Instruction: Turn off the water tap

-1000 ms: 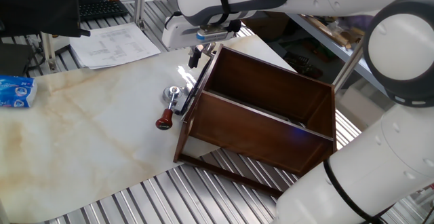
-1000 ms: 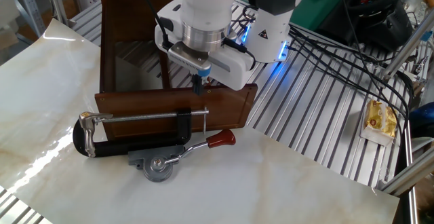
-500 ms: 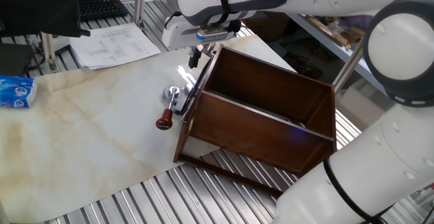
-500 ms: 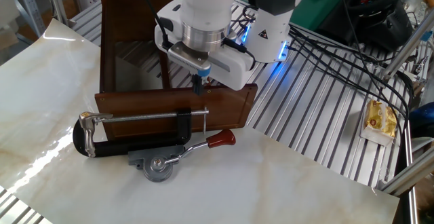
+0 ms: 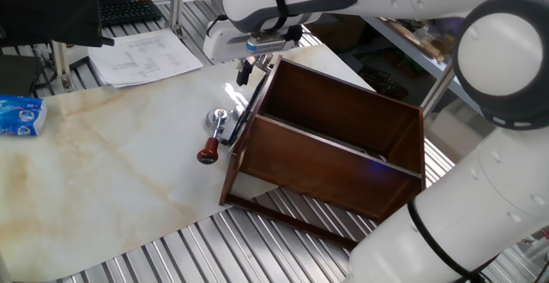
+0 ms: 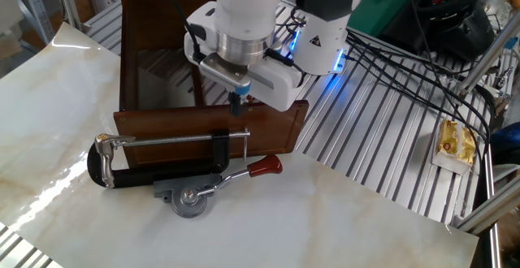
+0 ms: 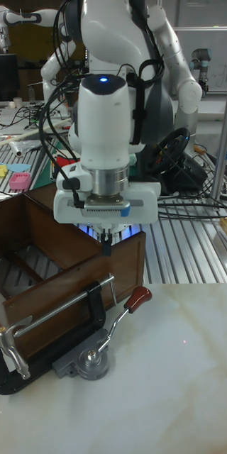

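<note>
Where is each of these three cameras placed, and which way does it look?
One fixed view: high at the table's side, looking down into the open box; arm and gripper show.
The other fixed view: opposite side, high, facing the clamp and the box's outer wall; gripper overhead.
Tall fixed view: low, in front, facing the robot.
All share the red-knobbed lever.

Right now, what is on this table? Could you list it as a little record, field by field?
box: dark brown wooden box, open on top
clamp: black C-clamp, screwed onto one box wall
gripper: robot gripper, poised just above that clamped wall; open or shut unclear
fitting: chrome lever with dark red round knob, fixed to a grey base beside the clamp
tap: the water tap is that same lever fitting
</note>
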